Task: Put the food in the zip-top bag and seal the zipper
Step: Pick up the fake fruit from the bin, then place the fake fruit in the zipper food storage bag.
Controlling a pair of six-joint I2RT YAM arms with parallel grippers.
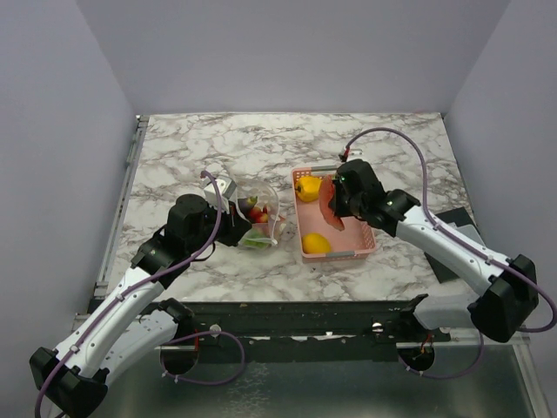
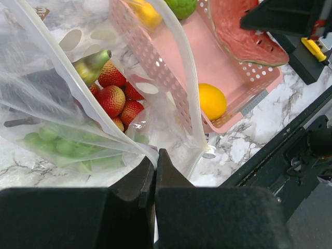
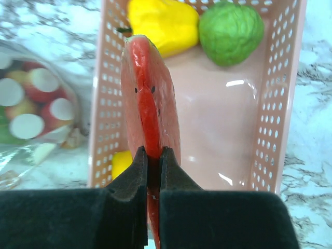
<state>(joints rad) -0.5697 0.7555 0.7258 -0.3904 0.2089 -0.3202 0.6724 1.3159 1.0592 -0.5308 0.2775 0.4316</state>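
We see the left gripper [image 2: 155, 156] closed tight, its jaws pinching the near edge of the zip-top bag [image 2: 46, 88], which lies on the marble table [image 1: 218, 139] just left of the pink basket [image 3: 288, 78]. The bag's mouth stands open, and the zipper strip [image 2: 182, 67] curves along its rim on the basket's side. Inside the bag we make out strawberries [image 2: 111, 98] and green grapes [image 2: 62, 148]. The right gripper [image 3: 154, 154] is clamped on a thin red watermelon slice [image 3: 150, 98], holding it edge-up over the basket. In the basket we see a yellow pepper [image 3: 161, 23] beside a bumpy green fruit [image 3: 231, 31] at the far end, and a lemon [image 2: 211, 101] at the near end.
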